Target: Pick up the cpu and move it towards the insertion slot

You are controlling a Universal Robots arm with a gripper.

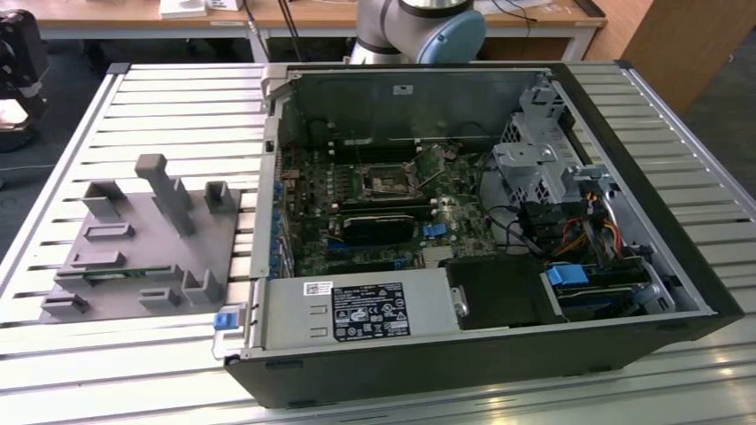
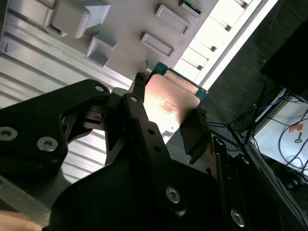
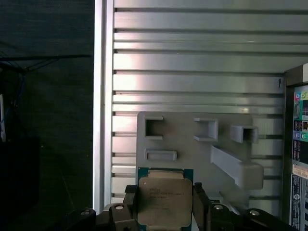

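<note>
I worked in a robotics lab: an open computer tower [image 1: 473, 367] lay on a slatted aluminium bench [image 1: 177, 97], with wooden desks [image 1: 95, 11] at twelve o'clock.

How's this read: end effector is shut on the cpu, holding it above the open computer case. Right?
Wrong on the place. The end effector is shut on the cpu, but holds it above the grey fixture plate on the slatted table, not above the open computer case. The first wrist view shows it.
</note>
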